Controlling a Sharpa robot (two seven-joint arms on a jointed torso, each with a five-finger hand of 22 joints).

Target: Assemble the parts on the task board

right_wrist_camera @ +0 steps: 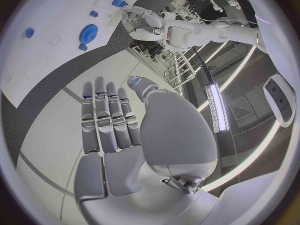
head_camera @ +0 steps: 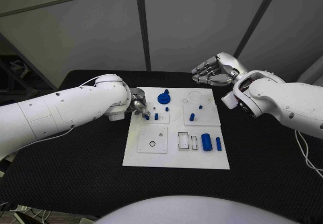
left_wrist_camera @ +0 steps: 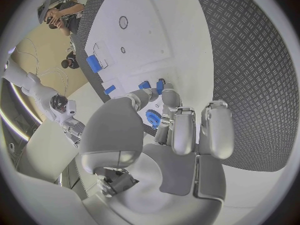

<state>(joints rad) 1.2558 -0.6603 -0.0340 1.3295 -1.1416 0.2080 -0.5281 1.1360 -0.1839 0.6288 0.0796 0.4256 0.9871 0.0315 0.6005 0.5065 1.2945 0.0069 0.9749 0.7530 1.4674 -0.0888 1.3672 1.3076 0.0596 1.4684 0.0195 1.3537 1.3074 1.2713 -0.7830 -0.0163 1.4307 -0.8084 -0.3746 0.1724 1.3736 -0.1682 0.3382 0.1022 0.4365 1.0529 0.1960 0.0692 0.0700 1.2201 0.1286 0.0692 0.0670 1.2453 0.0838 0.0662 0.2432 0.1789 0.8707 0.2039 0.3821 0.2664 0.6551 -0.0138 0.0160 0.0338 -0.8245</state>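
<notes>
The white task board [head_camera: 176, 158] lies in the middle of the black table. On it are a blue gear [head_camera: 164, 98], small blue pegs [head_camera: 157, 115] and a blue cylinder [head_camera: 207, 142]. My left hand [head_camera: 139, 106] is low over the board's far left part, its fingertips at a small blue peg [head_camera: 147, 116]. In the left wrist view the thumb and fingers [left_wrist_camera: 170, 99] converge on blue pegs [left_wrist_camera: 160, 85], and a blue piece [left_wrist_camera: 153, 118] shows between them; a grip is not clear. My right hand [head_camera: 212, 70] hovers beyond the board's far right corner, fingers [right_wrist_camera: 106, 117] straight and empty.
White inset plates lie on the board: one with round holes [head_camera: 152, 139] near left, one with slots [head_camera: 187, 141] beside the cylinder. A thin blue peg [head_camera: 219, 143] lies at the right. Black table [head_camera: 80, 177] surrounds the board.
</notes>
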